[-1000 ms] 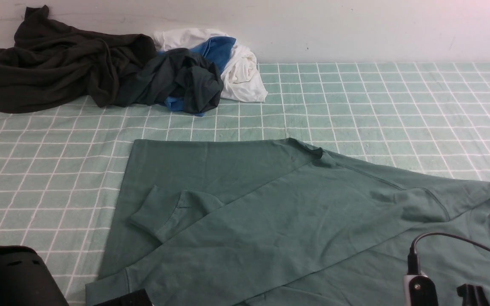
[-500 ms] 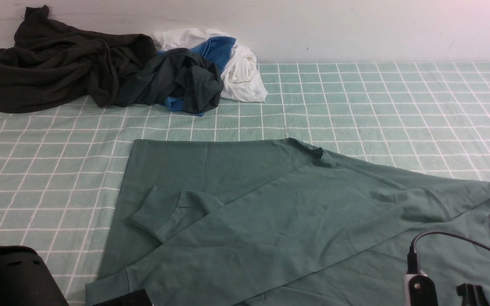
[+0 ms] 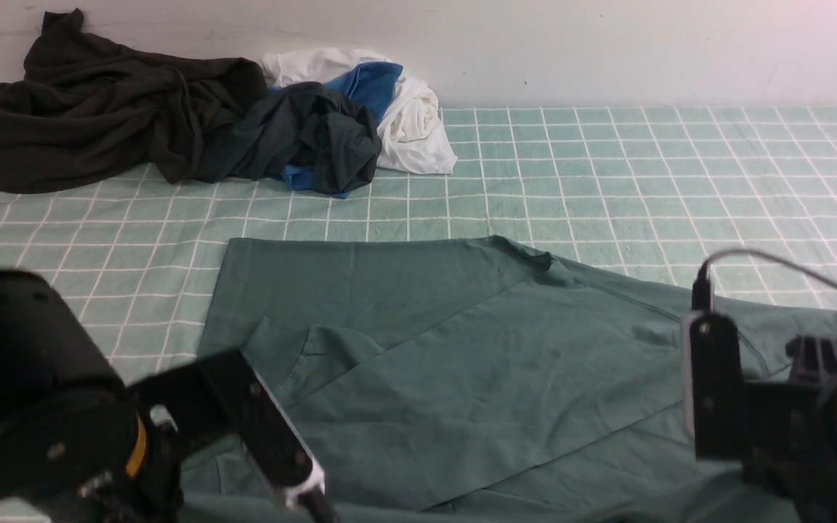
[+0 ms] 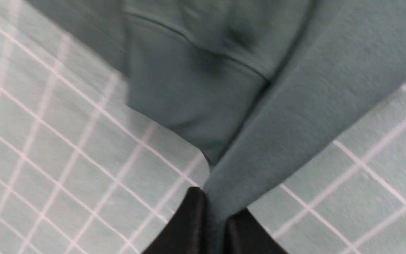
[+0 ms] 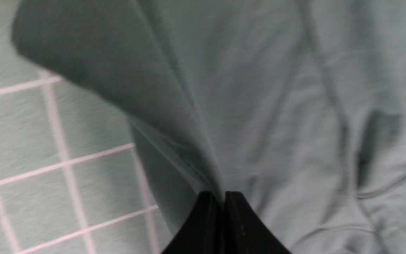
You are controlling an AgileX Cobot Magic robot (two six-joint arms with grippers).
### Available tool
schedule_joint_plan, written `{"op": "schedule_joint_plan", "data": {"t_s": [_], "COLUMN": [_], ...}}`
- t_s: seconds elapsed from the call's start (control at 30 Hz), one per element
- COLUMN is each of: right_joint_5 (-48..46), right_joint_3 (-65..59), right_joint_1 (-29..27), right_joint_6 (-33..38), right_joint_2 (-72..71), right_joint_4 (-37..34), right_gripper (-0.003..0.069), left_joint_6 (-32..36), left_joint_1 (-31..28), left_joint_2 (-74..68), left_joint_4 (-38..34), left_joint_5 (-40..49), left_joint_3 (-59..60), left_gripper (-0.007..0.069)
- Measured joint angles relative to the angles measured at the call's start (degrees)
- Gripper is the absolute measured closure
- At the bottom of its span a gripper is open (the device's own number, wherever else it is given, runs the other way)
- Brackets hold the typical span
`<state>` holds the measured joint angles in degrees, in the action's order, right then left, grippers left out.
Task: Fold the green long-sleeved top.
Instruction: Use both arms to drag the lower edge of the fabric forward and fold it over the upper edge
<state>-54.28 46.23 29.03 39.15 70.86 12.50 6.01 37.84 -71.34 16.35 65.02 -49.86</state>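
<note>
Green top [image 3: 462,356] in L gripper [image 4: 217,208], R gripper [image 5: 223,197]

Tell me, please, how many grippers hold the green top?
2: the left gripper on the near-left edge of the sage-green long-sleeved knit top, the right gripper on its near-right edge.

The left arm [image 3: 41,407] and the right arm [image 3: 753,414] now stand much higher than a second ago, the right gripper [image 5: 223,201], wide apart then, is pinched on the green long-sleeved top [image 3: 462,349], and the top's near edge lifts off the checked cloth [image 3: 607,167].
</note>
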Motion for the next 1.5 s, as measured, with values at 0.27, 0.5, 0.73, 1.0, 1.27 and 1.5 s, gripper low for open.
{"op": "schedule_joint_plan", "data": {"t_s": [0.27, 0.5, 0.73, 1.0, 1.27, 1.5], "right_joint_5": [0.4, 0.63, 7.22, 18.53, 8.23, 2.03], "right_joint_3": [18.53, 31.12, 37.91, 38.74, 40.32, 28.21], "right_joint_1": [-10.85, -14.78, -17.41, -18.89, -18.89, -18.89], "right_joint_6": [0.87, 3.64, -2.94, -12.81, -37.3, -39.15], "right_joint_2": [11.28, 26.01, 37.32, 41.47, 36.22, 29.4], "right_joint_4": [-4.19, -6.91, -7.7, 1.0, 8.09, -7.26], "right_gripper": [0.0656, 0.0656, 0.064, 0.0398, 0.0275, 0.0271], "left_joint_6": [8.55, 13.02, 13.61, 13.63, 5.94, 3.19], "left_joint_1": [-16.52, -22.84, -25.58, -26.22, -26.08, -22.03], "left_joint_2": [-14.11, -29.7, -41.86, -48.51, -48.78, -48.54], "left_joint_4": [-2.8, -4.3, -4.36, -1.5, -1.42, -7.52], "left_joint_5": [0.49, 0.21, -6.03, -15.75, -9.37, 4.06], "left_joint_3": [-22.61, -40.03, -49.14, -50.01, -54.83, -54.45], "left_gripper": [0.0604, 0.0604, 0.0599, 0.0447, 0.0258, 0.0375]}}
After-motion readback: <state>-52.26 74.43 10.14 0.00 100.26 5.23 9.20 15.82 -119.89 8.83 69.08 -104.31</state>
